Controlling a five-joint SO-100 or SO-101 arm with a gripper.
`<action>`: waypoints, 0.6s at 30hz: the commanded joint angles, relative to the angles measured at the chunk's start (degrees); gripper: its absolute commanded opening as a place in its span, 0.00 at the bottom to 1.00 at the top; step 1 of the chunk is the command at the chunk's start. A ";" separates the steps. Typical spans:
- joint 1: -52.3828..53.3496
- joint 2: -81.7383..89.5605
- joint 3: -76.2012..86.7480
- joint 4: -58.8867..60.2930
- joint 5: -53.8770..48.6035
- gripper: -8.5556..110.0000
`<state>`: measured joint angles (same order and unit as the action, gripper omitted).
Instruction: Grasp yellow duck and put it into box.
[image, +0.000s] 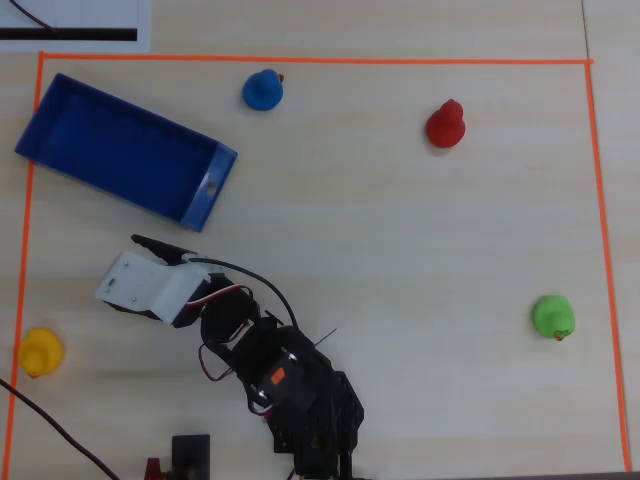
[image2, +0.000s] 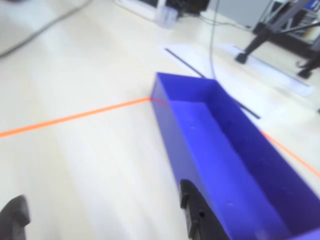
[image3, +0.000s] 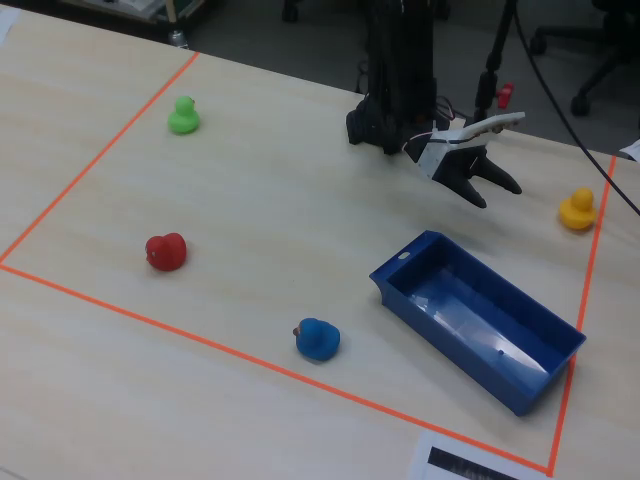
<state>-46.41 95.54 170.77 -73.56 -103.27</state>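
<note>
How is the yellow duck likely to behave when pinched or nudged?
The yellow duck looks small and probably light, so a nudge would likely slide it. Its rounded body may slip between fingers. It sits upright on a base, so tipping seems likelier than rolling.

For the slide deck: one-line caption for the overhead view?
Open gripper hangs between blue box and yellow duck; box empty.

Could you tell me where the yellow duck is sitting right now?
The small yellow toy duck sits at the overhead view's lower left, just inside the orange tape line, left of the open gripper and apart from the shallow blue box.
</note>
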 joint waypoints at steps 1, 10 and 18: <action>-1.05 -6.94 -1.67 -7.21 1.93 0.41; -0.62 -9.05 -16.79 2.64 3.87 0.42; -3.34 -10.55 -23.03 6.42 5.19 0.42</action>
<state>-49.22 84.90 150.12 -66.88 -98.61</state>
